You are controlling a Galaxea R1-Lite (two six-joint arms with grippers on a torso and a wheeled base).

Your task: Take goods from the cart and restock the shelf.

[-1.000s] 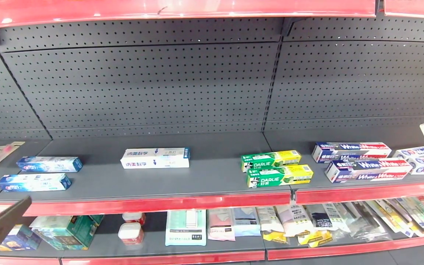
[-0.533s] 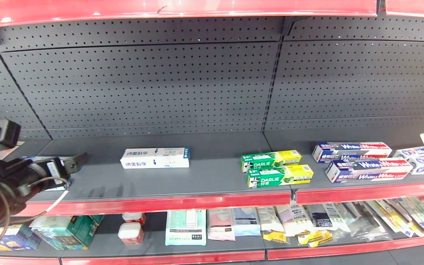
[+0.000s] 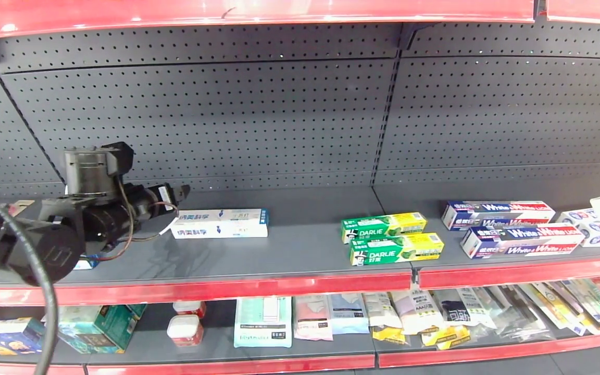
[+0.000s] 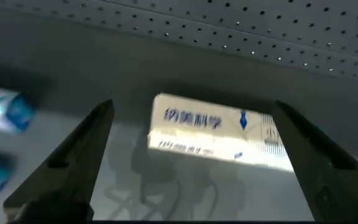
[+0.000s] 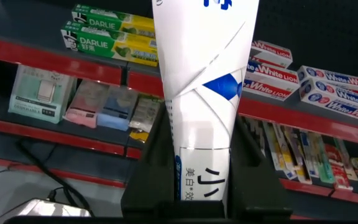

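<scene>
Mid-restock. Noted: left gripper point(image 3: 177, 194), spread wide, facing white box point(image 3: 220, 223) on shelf point(image 3: 300, 245); right gripper point(image 5: 202, 168), pinching carton point(image 5: 201, 74). Next, probably: laying carton flat beside that box.

You're facing a dark grey pegboard wall point(image 3: 201, 120); above it a glossy red rail point(image 3: 279, 13) glints with reflected light

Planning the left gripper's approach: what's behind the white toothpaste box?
Behind the white toothpaste box lies grey shelf deck, then the perforated back panel. The box's own rear face is hidden.
</scene>
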